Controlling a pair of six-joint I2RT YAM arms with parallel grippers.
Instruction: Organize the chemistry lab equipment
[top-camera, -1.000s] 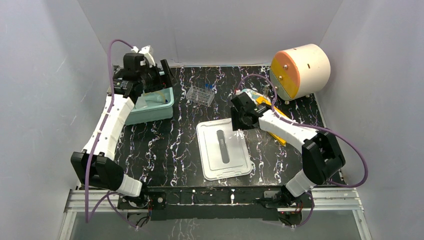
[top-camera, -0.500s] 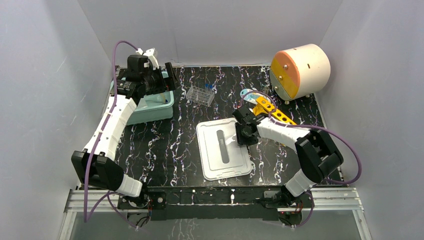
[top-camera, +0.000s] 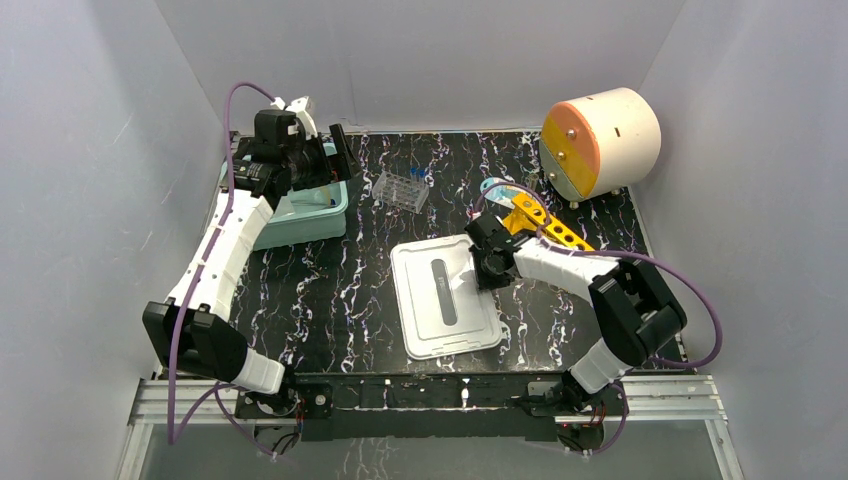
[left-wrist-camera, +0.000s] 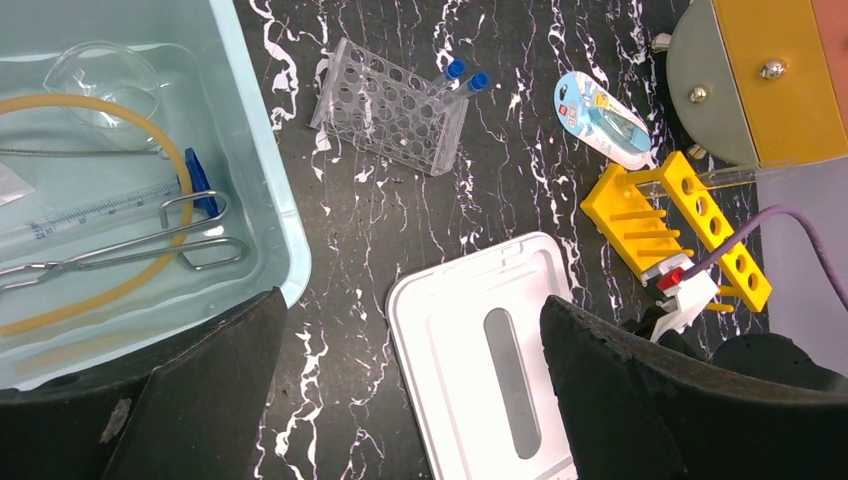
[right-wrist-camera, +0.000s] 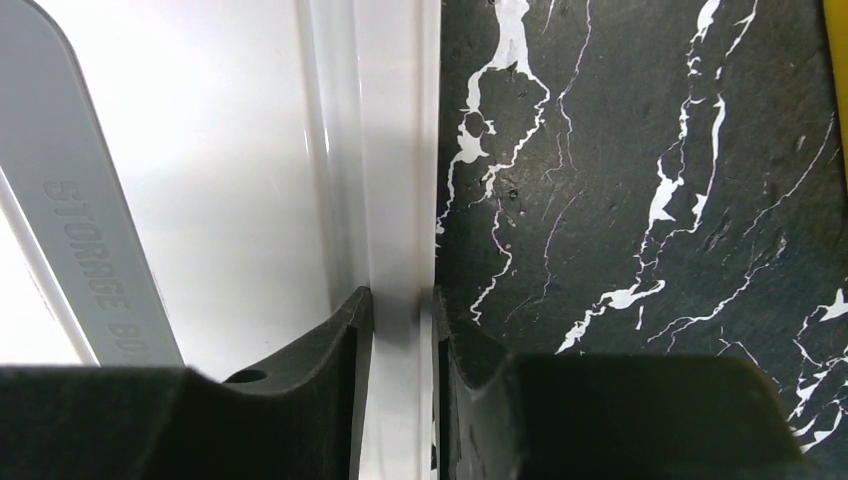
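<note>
all three look down onto lid (top-camera: 425, 310)

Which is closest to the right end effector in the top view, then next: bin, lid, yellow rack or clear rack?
1. Lid: the right end effector pinches its right edge.
2. Yellow rack: just behind, right side.
3. Clear rack: back middle.
4. Bin: back left.

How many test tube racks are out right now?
2. A clear rack sits beside the pale blue bin; a yellow rack sits near the cream drum. The right arm may hide more.
</note>
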